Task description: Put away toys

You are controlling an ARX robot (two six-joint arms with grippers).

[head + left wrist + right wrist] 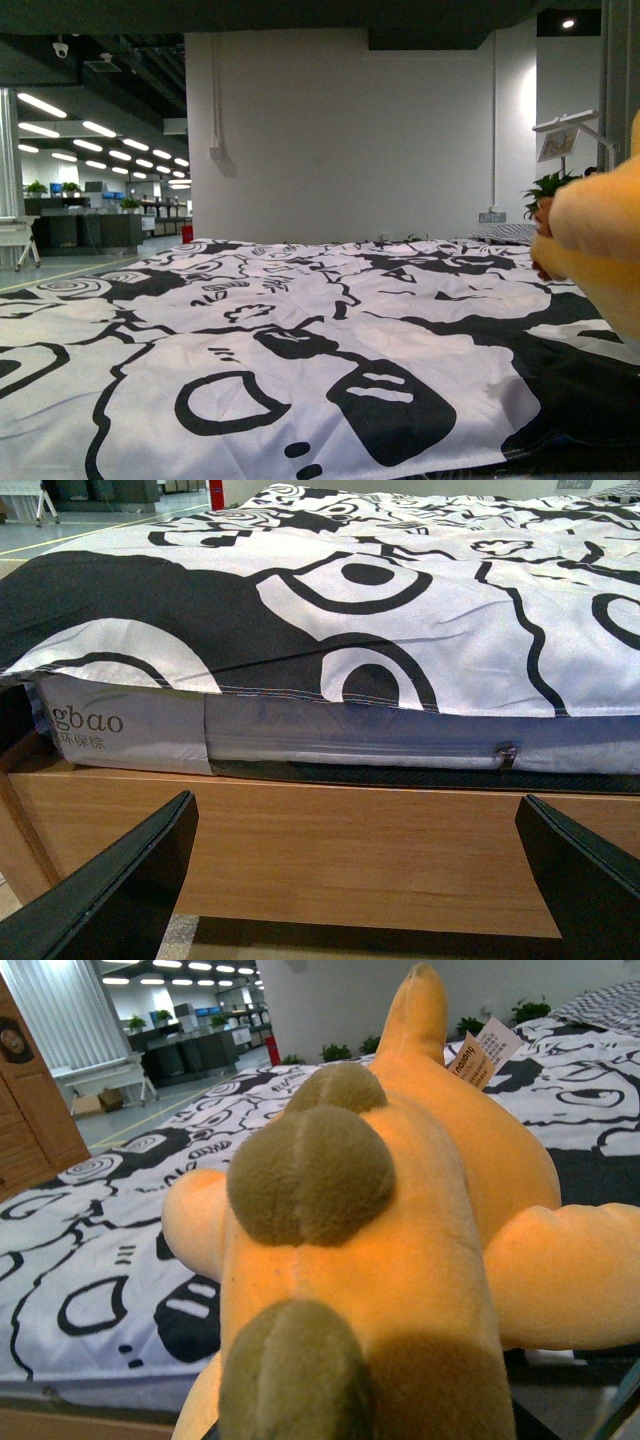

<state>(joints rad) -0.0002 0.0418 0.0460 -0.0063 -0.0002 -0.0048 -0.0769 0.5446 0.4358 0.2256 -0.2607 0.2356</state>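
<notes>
Right wrist view | one orange plush toy [400, 1260] | one patterned bedspread [100, 1260]

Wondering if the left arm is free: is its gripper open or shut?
Open. The left gripper has its dark fingers standing wide apart, with only the bed's wooden frame showing between them; nothing is held.

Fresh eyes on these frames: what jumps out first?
The orange-yellow plush toy fills the right wrist view, brownish bumps toward the camera; in the front view it juts in at the right edge. Next is the black-and-white cartoon bedsheet spread over the bed. The left gripper hangs open, facing the wooden bed frame.
</notes>
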